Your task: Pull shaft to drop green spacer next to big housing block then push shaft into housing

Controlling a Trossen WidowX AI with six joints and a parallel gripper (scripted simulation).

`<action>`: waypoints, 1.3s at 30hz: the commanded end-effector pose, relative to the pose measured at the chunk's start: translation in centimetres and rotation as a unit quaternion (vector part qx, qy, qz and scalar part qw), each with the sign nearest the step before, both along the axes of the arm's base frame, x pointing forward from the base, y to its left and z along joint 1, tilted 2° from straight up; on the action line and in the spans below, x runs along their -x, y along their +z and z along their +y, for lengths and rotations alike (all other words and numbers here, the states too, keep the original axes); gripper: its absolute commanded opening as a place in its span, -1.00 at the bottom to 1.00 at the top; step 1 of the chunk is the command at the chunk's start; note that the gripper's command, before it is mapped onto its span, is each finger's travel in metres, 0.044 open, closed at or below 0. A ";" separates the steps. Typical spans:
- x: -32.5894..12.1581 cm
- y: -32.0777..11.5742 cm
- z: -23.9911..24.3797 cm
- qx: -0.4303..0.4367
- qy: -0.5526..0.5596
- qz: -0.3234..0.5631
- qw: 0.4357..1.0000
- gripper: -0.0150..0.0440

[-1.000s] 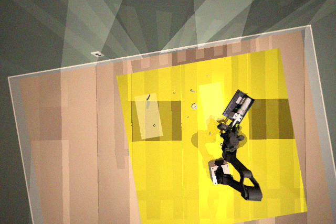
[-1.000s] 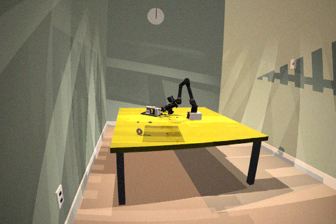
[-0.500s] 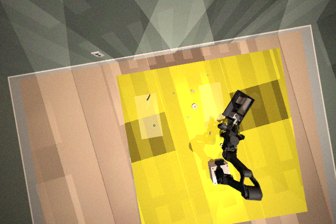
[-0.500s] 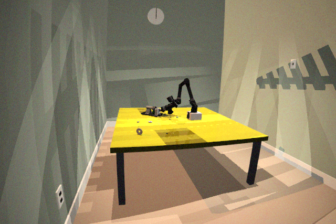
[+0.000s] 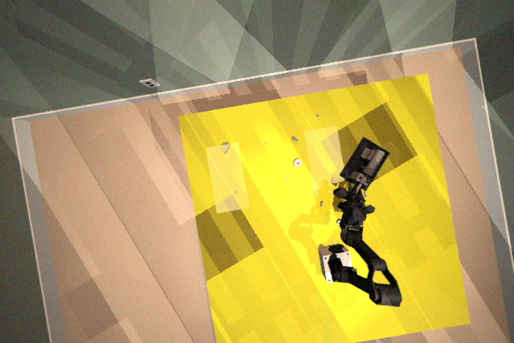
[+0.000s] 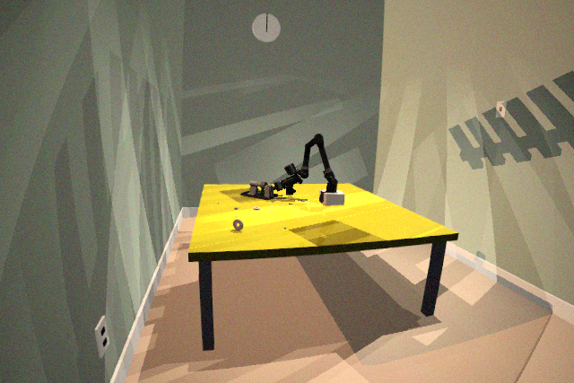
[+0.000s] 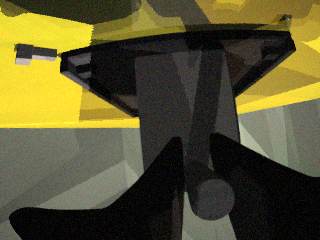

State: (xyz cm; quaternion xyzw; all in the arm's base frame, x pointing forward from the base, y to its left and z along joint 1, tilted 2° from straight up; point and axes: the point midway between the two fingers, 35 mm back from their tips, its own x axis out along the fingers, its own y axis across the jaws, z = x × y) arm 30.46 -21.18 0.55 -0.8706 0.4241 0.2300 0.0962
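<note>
The gripper (image 5: 358, 188) (image 6: 275, 187) (image 7: 196, 142) is shut on the shaft (image 7: 215, 199). The shaft's round grey end shows between and below the fingertips in the wrist view. The fingers are at the near end of the dark tray (image 5: 349, 163) (image 7: 102, 96). A grey end block (image 5: 359, 177) (image 6: 268, 191) (image 7: 162, 95) stands in the tray beside the fingers. The bigger grey housing (image 5: 376, 158) (image 6: 254, 189) is at its far side. A tiny dark green spot shows between the two blocks in the top view; whether that spacer is on the shaft or has dropped cannot be told. Other spacers cannot be made out.
On the yellow table (image 5: 257, 119) (image 6: 370, 216) lie a pale toothed disc (image 5: 297, 162) (image 6: 256, 208), a small grey part (image 5: 295, 138) and several tiny rings. A grey ring (image 5: 226, 148) (image 6: 238, 224) stands on edge farther off. A small block-shaped part (image 7: 37, 53) lies left of the tray in the wrist view.
</note>
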 end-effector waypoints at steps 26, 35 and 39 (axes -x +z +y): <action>-0.6 0.1 -0.8 0.002 0.000 0.001 1.000 -0.49; -0.8 0.1 -1.0 0.002 0.000 0.000 1.000 -0.49; -0.8 0.1 -1.1 0.002 0.000 0.000 1.000 -0.49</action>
